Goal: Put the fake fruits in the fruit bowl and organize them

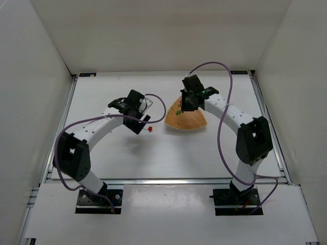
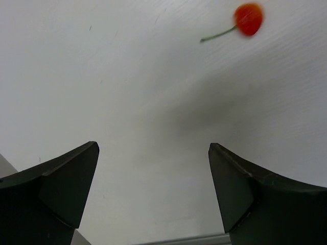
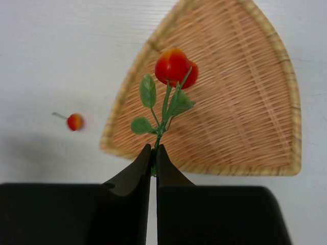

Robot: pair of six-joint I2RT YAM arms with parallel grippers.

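Note:
The fruit bowl [image 3: 240, 102] is a tan woven dish shaped like a rounded triangle, seen also from above [image 1: 191, 121]. My right gripper [image 3: 154, 149] is shut on the green stem of a leafy sprig [image 3: 162, 104] with red berries [image 3: 175, 66] at its tip, held over the bowl's left part. From above the right gripper [image 1: 188, 102] hangs over the bowl's far left corner. A single red cherry [image 2: 249, 19] with a thin stem lies on the table left of the bowl [image 1: 151, 129] [image 3: 74, 121]. My left gripper [image 2: 153, 148] [image 1: 139, 121] stands open beside that cherry, nothing between its fingers.
White walls close the table on the left, back and right. A metal rail [image 1: 168, 180] runs along the near edge, with both arm bases in front of it. A purple cable [image 1: 225, 97] loops over the right arm.

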